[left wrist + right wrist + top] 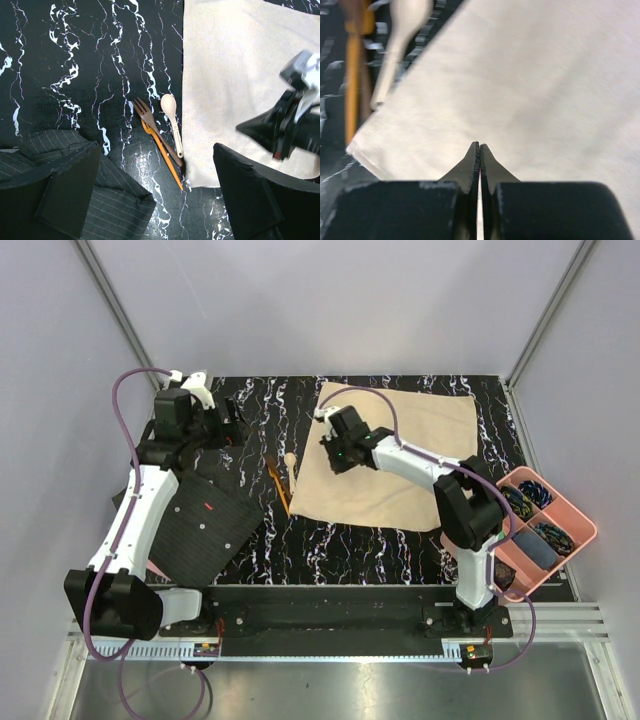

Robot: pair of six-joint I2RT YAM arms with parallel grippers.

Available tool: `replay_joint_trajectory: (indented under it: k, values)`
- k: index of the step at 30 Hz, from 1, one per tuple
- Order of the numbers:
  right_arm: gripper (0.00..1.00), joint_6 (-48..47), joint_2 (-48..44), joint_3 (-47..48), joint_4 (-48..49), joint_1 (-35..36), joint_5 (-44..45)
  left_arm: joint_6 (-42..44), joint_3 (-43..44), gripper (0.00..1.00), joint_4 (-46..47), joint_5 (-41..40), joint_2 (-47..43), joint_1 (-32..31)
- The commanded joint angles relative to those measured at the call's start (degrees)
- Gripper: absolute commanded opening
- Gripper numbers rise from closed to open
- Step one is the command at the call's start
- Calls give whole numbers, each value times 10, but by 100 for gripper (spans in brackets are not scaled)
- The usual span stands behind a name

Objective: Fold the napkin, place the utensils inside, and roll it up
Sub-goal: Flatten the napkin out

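On the overhead view I have the napkin (430,430) spread flat on the black marbled table (330,540), towards the far right. The right gripper (330,455) hangs over its left part and the left gripper (228,428) sits off to the far left, apart from the cloth. The utensils lie on bare table just beside the napkin's left edge: a pale spoon (290,462) and an orange utensil (279,485). A black dotted mat (205,525) with a red mark lies near left, under the left arm, and a pink tray (574,516) of small items stands at the near right. From the left wrist camera I see both fingers spread wide with nothing between them, so that claw is released. Below it a brown fork (150,122) lies over the orange utensil, with the spoon alongside, and their handle ends reach the napkin's edge near its closest corner. From the right wrist camera the two fingertips are pressed together, clenched, with no cloth between them. They are over the napkin near that corner, and I cannot tell whether they touch it.
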Motion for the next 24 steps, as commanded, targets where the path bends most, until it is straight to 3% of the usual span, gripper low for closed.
replay_joint_trajectory:
  k: [1, 8, 19, 24]
  values:
    - [0, -12, -22, -16, 17, -27, 16, 8, 2, 97, 11, -5, -15, 4]
    - [2, -7, -27, -25, 10, -40, 16, 7, 1, 97, 11, 0, -11, 5]
    - [65, 64, -31, -98, -9, -111, -5, 0, 2, 96, 11, 25, 1, 5]
    - [74, 73, 31, -51, -10, -113, -35, 2, 1, 97, 10, 18, 0, 5]
